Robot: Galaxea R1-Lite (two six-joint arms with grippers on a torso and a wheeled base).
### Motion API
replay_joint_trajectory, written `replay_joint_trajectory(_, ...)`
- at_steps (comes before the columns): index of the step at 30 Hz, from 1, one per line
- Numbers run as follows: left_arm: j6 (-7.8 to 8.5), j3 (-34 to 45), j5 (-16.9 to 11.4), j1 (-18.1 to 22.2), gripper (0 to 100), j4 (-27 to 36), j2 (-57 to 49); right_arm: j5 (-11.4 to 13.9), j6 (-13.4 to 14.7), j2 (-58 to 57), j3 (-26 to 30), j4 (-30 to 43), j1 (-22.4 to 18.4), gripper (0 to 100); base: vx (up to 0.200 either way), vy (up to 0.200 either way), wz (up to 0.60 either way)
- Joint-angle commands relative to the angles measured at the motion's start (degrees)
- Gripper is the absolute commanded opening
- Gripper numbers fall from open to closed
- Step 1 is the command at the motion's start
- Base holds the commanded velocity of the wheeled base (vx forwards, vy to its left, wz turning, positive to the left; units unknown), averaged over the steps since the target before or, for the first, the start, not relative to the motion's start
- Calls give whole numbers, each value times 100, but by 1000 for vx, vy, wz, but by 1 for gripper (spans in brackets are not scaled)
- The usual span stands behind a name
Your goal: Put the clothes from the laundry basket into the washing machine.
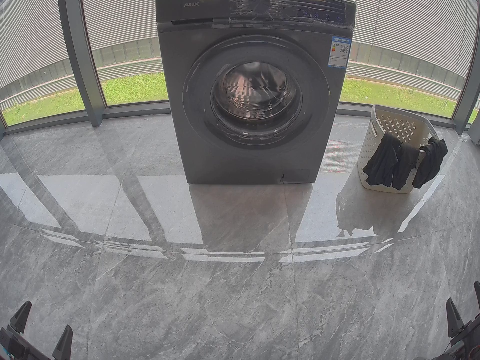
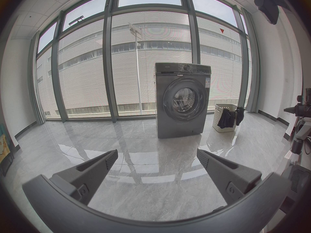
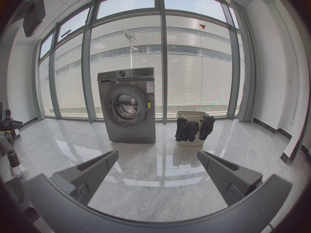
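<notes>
The dark clothes (image 1: 385, 161) hang over the rim of the laundry basket (image 1: 406, 126), beside the washing machine (image 1: 255, 96). They look soft and light, so pinching a hanging fold should work. The left gripper (image 2: 156, 154) and right gripper (image 3: 157, 153) have their fingers apart, empty.

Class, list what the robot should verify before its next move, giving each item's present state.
1. Round door of the grey front-loading washing machine open: not ok, looks shut.
2. Dark clothes graspable: ok, draped over the white perforated plastic laundry basket's rim.
3. Left gripper open, empty: ok.
4. Right gripper open, empty: ok.
5. Basket within reach: not ok, far off.
6. More clothes inside basket: cannot tell.
</notes>
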Motion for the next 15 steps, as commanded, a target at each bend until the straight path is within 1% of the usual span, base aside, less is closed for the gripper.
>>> replay_joint_trajectory(1, -14, 101, -10, 1, 100, -1, -96, 1, -8, -93, 92, -5, -2, 100, 0, 0, 0)
replay_joint_trajectory(4, -5, 101, -10, 1, 100, -10, -96, -8, 36, -93, 101, -5, 7, 100, 0, 0, 0)
replay_joint_trajectory(7, 13, 101, -1, 1, 100, -10, -96, -8, 1, -93, 101, -5, 7, 100, 0, 0, 0)
replay_joint_trajectory(15, -14, 101, -10, 1, 100, -10, -96, -8, 1, -93, 101, -5, 7, 100, 0, 0, 0)
